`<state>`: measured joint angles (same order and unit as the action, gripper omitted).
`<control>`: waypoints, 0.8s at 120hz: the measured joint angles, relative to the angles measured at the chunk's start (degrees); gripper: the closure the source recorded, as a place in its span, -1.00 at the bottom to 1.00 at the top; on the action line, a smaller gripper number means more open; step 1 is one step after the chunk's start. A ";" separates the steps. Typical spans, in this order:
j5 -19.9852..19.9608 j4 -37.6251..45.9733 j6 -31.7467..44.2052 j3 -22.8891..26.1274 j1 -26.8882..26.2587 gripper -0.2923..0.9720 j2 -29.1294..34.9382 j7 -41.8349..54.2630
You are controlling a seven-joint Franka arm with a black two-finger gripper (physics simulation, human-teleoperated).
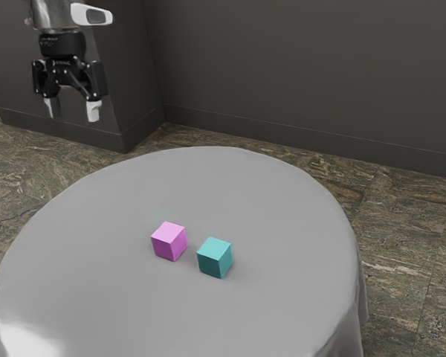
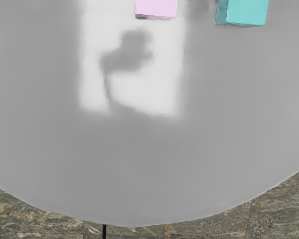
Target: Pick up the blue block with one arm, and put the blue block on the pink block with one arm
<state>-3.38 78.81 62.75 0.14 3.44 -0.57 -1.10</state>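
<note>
While the claw [image 1: 73,112] hangs open and empty, high up and well apart from the pink block [image 1: 169,241] toward the exterior view's left, the blue block [image 1: 214,257] sits just beside that pink block on the exterior view's right. A narrow gap keeps them apart. It is a plain teal-blue cube lying flat. Bare grey table [image 1: 97,312] surrounds the pink block, and the round rim lies well away from it on every side.
</note>
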 joint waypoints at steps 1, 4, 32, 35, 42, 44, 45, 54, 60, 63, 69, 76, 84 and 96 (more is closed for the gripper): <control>-0.03 0.04 0.62 -0.01 0.22 -0.54 0.07 -0.04; -0.13 0.16 2.46 -0.02 0.88 -0.54 0.16 -0.14; 3.29 -1.38 17.28 6.20 2.81 -0.54 -12.73 -2.11; 3.54 -1.44 18.95 7.37 2.47 -0.54 -14.20 -2.43; 4.16 -0.40 22.95 9.24 1.92 -0.54 -16.85 -3.32; 4.35 1.12 24.44 9.68 1.91 -0.54 -17.07 -3.59; 4.43 1.98 25.22 9.90 1.90 -0.54 -17.05 -3.73; 5.33 11.74 33.05 11.55 1.82 -0.54 -15.43 -4.98; 5.87 17.06 38.09 12.11 1.80 -0.54 -15.13 -5.90; 6.06 19.15 40.63 12.30 1.83 -0.54 -15.28 -6.33; 6.34 21.46 45.21 12.99 1.87 -0.54 -16.71 -7.16; 6.81 22.41 49.49 13.42 1.87 -0.54 -18.50 -8.07; 8.10 22.80 53.64 14.71 1.97 -0.54 -20.32 -9.01; 9.79 23.27 58.25 17.29 1.94 -0.54 -21.49 -10.67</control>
<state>6.41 102.08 121.01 17.42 5.37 -22.06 -11.77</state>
